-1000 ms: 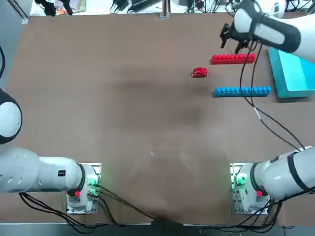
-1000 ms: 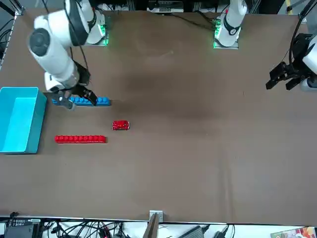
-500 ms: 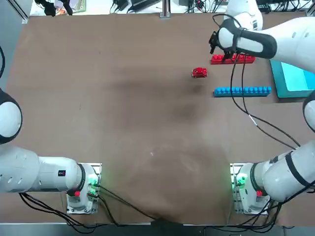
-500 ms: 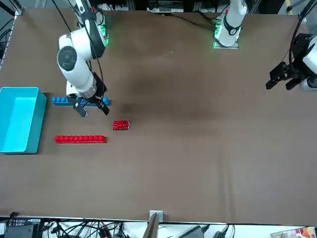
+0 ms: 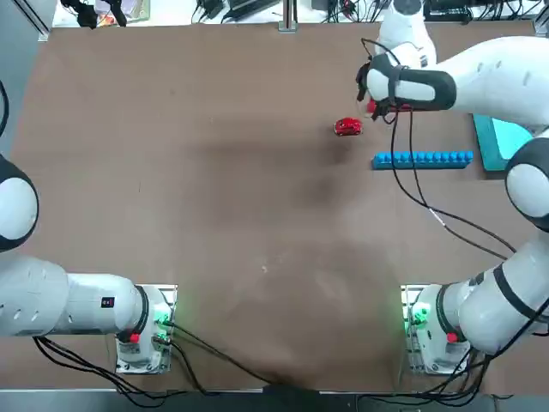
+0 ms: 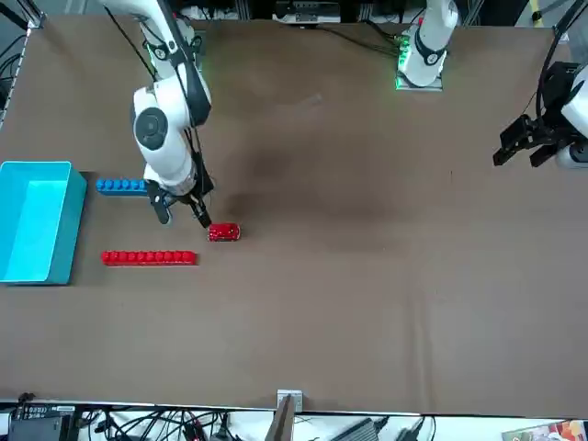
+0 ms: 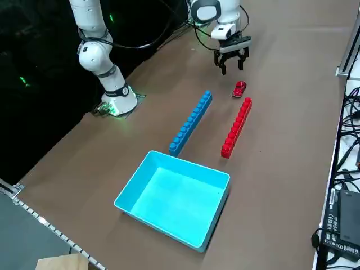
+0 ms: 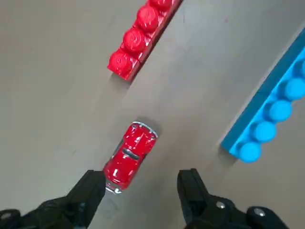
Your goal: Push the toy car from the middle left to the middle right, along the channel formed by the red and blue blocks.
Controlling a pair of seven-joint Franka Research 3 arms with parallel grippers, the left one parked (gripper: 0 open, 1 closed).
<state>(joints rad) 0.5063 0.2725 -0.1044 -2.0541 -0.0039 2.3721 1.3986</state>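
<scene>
Brown table top (image 5: 257, 197) is spreading under all the things and is carrying a few soft shadows. Above its far right part the right gripper (image 8: 142, 175) is hanging with its two fingers standing wide apart, and between them they are holding nothing. One fingertip is still well above one end of the toy car (image 8: 131, 157); they are not touching.

The toy car is sitting on its wheels, just outside the left mouth of the channel (image 7: 218, 115). Its long axis is running left to right, almost parallel with the two bars and only slightly turned from them. One end is pointing into the channel, the other is pointing to the left; which end is the front, I cannot tell.

Farther out, the red bar (image 7: 237, 127) is lying along the far side of the channel, and in the top view the arm is covering most of it. The blue bar (image 5: 422, 160) is lying along the near side, also left to right. To the right of both bars the light-blue box (image 7: 174, 197) is standing open.
</scene>
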